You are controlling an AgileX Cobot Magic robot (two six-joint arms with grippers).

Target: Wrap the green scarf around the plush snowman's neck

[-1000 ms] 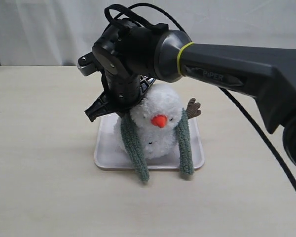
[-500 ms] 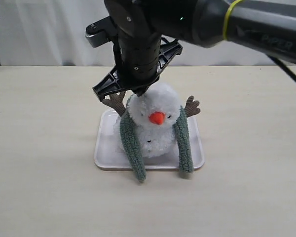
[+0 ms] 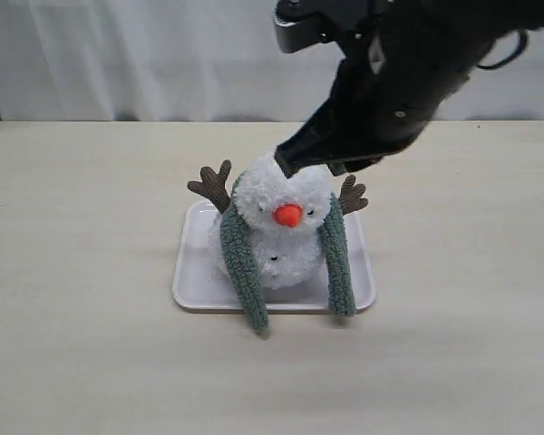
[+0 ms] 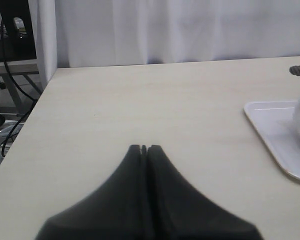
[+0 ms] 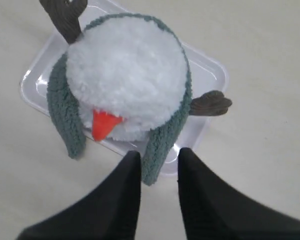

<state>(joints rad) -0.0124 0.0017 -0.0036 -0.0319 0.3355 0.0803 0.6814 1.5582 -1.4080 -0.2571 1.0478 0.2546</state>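
Plush snowman [image 3: 276, 199]: you have it upright on the white tray [image 3: 187, 283], nose facing 6 o'clock in the exterior view.
Green scarf [image 3: 246, 272]: it runs behind the head and hangs down the front in two uncrossed strips, one at 7 o'clock of the nose and one at 5 o'clock. Both ends fall over the tray's front rim onto the table [image 3: 72, 344].
Snowman's neck [image 3: 286, 239]: the crease is covered at the sides and bare at the front, between the strips.
Right gripper [image 5: 157, 156]: your jaws stand parted and hold nothing. It hangs above the head, at about 1 o'clock of it, apart from scarf and fluff.
Left gripper [image 4: 144, 148]: the fingers are pressed together with nothing between them, well above the table, well apart from the toy.
Twig arms [image 3: 211, 184]: at 10 and 2 o'clock of the head, above the scarf.
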